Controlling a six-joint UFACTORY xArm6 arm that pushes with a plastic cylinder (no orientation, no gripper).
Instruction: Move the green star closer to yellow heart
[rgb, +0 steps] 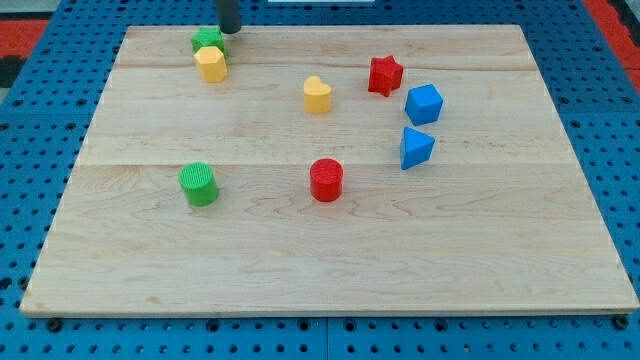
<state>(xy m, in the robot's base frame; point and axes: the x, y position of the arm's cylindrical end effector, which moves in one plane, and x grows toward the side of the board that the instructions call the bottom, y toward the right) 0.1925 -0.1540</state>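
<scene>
The green star (207, 40) lies near the board's top left edge, touching a yellow hexagonal block (211, 64) just below it. The yellow heart (317, 95) lies to the right of them, near the top middle of the board. My tip (229, 30) is at the view's top, just to the right of and slightly above the green star, very close to it; I cannot tell if it touches.
A red star (385, 75), a blue cube (423, 104) and a blue triangular block (416, 148) sit right of the heart. A red cylinder (326, 180) and a green cylinder (198, 184) lie lower down. The wooden board (480, 250) rests on a blue pegboard.
</scene>
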